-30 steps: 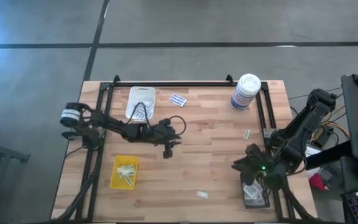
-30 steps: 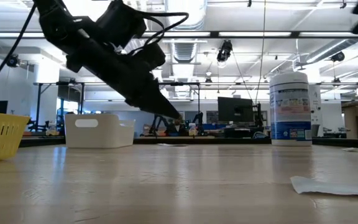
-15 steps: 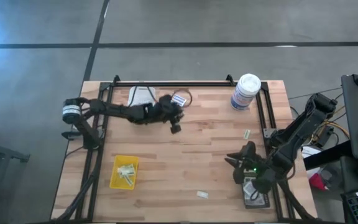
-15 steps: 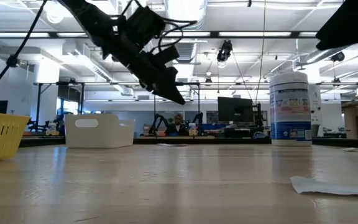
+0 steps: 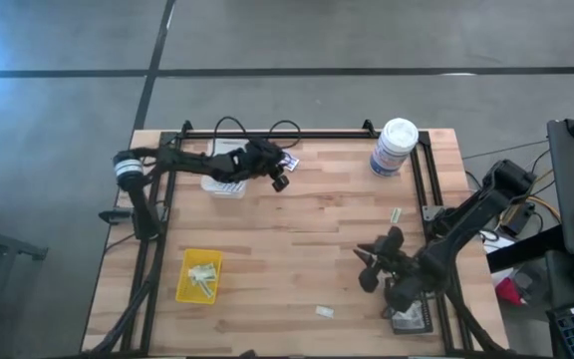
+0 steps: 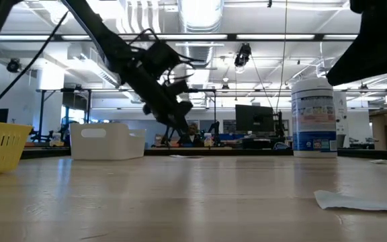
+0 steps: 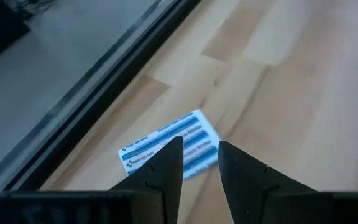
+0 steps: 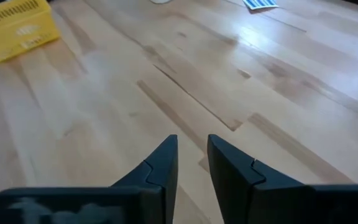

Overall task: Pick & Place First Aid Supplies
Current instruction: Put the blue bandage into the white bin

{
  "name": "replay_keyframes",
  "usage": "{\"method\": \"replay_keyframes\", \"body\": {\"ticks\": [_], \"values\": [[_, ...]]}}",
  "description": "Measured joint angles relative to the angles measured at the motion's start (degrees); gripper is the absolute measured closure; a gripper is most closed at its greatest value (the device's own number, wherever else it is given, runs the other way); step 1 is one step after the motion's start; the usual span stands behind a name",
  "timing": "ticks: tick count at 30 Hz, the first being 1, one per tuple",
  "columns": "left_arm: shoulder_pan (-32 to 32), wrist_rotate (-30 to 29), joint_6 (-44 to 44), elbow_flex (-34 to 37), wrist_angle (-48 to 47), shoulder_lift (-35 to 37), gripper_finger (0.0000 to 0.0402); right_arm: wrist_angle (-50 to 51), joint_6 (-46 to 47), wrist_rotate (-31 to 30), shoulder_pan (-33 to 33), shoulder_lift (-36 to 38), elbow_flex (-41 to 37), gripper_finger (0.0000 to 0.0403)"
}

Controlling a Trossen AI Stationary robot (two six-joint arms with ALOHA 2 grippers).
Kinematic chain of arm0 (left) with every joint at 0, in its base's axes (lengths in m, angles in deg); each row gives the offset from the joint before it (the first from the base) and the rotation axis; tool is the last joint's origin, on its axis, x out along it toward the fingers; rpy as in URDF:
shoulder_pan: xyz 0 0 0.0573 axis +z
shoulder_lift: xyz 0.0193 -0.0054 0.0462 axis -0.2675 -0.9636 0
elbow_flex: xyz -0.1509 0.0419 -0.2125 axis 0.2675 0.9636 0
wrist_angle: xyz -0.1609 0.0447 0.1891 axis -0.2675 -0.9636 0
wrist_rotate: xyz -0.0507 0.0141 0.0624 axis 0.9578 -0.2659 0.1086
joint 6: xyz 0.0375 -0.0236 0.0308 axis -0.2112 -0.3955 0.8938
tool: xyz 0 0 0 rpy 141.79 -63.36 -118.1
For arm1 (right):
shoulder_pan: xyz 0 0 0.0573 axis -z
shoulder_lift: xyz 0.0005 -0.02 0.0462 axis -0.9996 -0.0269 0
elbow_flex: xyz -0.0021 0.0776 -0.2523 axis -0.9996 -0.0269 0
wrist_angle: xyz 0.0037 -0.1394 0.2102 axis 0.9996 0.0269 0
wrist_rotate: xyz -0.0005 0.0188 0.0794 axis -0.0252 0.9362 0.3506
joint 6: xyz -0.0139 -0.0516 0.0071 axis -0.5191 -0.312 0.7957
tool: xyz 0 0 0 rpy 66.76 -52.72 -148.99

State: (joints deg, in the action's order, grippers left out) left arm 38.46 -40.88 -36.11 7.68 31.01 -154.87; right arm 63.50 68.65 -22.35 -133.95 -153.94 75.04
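Take the white canister (image 5: 395, 147) at the table's far edge as your landmark. Your left gripper (image 5: 280, 179) hangs above the table well to the canister's left, next to the white tray (image 5: 229, 186), which the left arm crosses and partly hides. Its fingers (image 7: 164, 167) stand a narrow gap apart with nothing between them, and just beyond their tips a blue-and-white striped packet (image 7: 169, 144) lies flat on the wood close to the black frame rail (image 7: 98, 93). From above, that packet is partly covered by the arm, so you see it best through the left wrist camera. Your right gripper (image 5: 368, 269) sits on the near side of the canister, toward the table's right edge, beside the black tray (image 5: 412, 317) at the near right corner. Its fingers (image 8: 159, 165) are slightly parted over bare wood and hold nothing. Between the canister and the right gripper, a small pale strip (image 5: 394, 214) rests on the table. Another small packet (image 5: 324, 312) lies near the front edge, left of the black tray. The yellow tray (image 5: 199, 275), far from the canister on the near left, holds several pale strips (image 5: 204, 273). The black tray carries white packets (image 5: 408, 320).
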Motion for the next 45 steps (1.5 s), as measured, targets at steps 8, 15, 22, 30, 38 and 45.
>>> {"method": "replay_keyframes", "body": {"ticks": [8, 15, 22, 30, 38, 45], "values": [[0.45, -2.34, 0.16, -7.15, -4.46, -7.53, 0.0287, -0.05, -0.64, 0.04, 0.98, 0.08, -0.02, 0.0317], [0.87, -3.1, -0.07, -10.75, -7.67, -12.73, 0.0287, -0.34, -0.69, 0.13, 0.94, 0.09, -0.04, 0.0317], [0.59, -2.26, -0.25, -11.12, -7.24, -15.5, 0.0287, -1.08, -0.89, 0.13, 0.93, 0.16, -0.04, 0.0328], [-2.25, 10.77, -0.25, -11.1, -8.39, -15.47, 0.0287, -1.34, -0.91, 0.12, 1.09, 0.17, -0.04, 0.0325], [-8.25, 22.06, -0.04, -10.95, -8.76, -15.56, 0.0287, -1.6, -0.05, 0.11, 1.52, 0.17, -0.04, 0.0319], [-13.5, 22.16, 1.8, -10.88, -8.74, -15.6, 0.0287, -1.93, 0.64, 0.11, 2.19, 0.17, -0.04, 0.0329]]}}
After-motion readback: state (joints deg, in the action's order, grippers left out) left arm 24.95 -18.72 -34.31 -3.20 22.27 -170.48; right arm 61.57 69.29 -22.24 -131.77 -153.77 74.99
